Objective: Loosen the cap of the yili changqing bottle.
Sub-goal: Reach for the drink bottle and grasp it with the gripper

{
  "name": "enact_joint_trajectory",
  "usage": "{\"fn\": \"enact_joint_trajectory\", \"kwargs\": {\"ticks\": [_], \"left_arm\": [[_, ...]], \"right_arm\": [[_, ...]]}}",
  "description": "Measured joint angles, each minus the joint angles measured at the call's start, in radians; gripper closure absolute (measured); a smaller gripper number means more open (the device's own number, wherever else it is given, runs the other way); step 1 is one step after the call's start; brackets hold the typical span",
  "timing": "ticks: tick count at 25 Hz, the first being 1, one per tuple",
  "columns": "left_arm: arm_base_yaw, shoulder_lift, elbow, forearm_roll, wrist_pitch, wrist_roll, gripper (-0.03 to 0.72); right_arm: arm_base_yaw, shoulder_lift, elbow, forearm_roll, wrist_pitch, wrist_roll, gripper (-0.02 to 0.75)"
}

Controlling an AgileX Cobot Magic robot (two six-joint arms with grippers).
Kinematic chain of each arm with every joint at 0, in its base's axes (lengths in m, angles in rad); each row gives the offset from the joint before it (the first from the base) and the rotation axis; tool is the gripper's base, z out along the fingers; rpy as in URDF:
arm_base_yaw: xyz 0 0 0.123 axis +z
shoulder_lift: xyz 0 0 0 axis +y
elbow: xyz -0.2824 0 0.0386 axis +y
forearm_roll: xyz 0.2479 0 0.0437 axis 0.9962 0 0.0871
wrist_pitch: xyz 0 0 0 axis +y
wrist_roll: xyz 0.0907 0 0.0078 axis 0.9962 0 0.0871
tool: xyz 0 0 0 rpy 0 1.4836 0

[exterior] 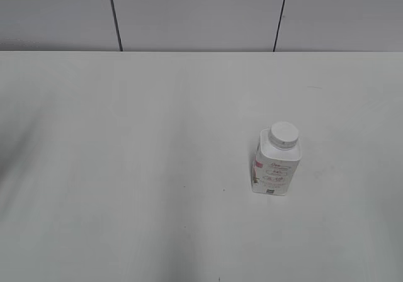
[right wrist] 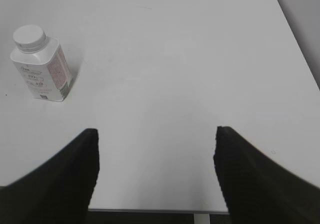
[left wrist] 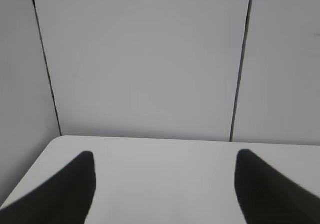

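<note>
The yili changqing bottle point(exterior: 275, 165) stands upright on the white table, right of centre, white with pink-red print. Its round white cap point(exterior: 284, 134) sits on the neck. The right wrist view shows the bottle point(right wrist: 42, 69) and cap point(right wrist: 28, 36) at the upper left, well away from my right gripper point(right wrist: 156, 151), which is open with nothing between its dark fingers. My left gripper point(left wrist: 165, 176) is also open and empty, over bare table facing the wall; the bottle is out of its view. Neither arm appears in the exterior view.
A white table point(exterior: 157, 169) runs back to a grey panelled wall point(exterior: 195, 14). In the right wrist view the table's near edge point(right wrist: 150, 210) lies below the fingers and its right edge point(right wrist: 300, 44) slants away.
</note>
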Motion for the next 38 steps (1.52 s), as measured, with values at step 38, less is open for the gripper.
{"fn": "enact_joint_trajectory", "kwargs": {"ticks": [38], "left_arm": [[0.0,0.725,-0.204,0.592,-0.472,-0.149,0.183]], "right_arm": [[0.0,0.0,0.0,0.0,-0.001,0.0,0.171]]}}
